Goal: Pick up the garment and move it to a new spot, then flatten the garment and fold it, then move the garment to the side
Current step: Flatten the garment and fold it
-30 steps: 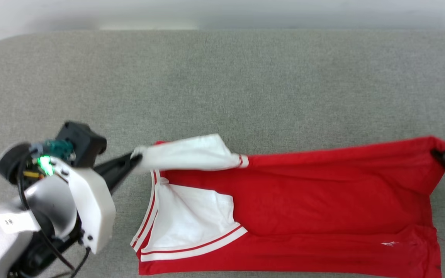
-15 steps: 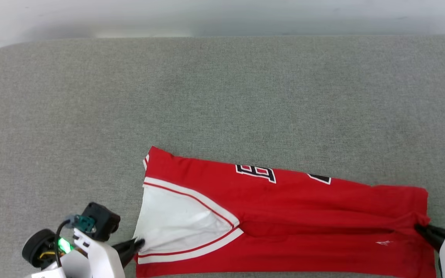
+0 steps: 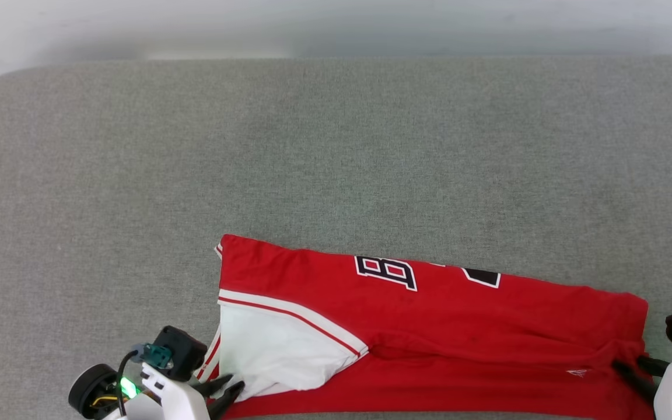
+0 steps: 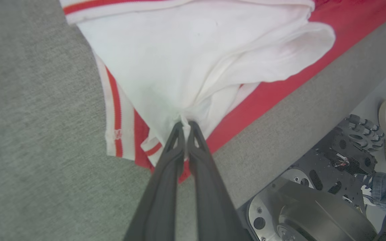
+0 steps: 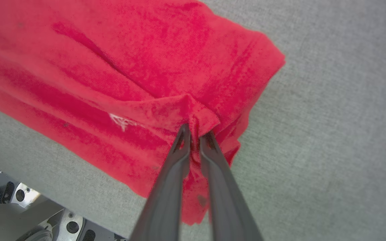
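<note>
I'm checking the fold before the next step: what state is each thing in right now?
garment, lying on the grey surface, folded lengthwise, number print facing up, creased near the hem.
left gripper, shut on the garment's white sleeve.
right gripper, shut on a bunched red corner of the garment.
</note>
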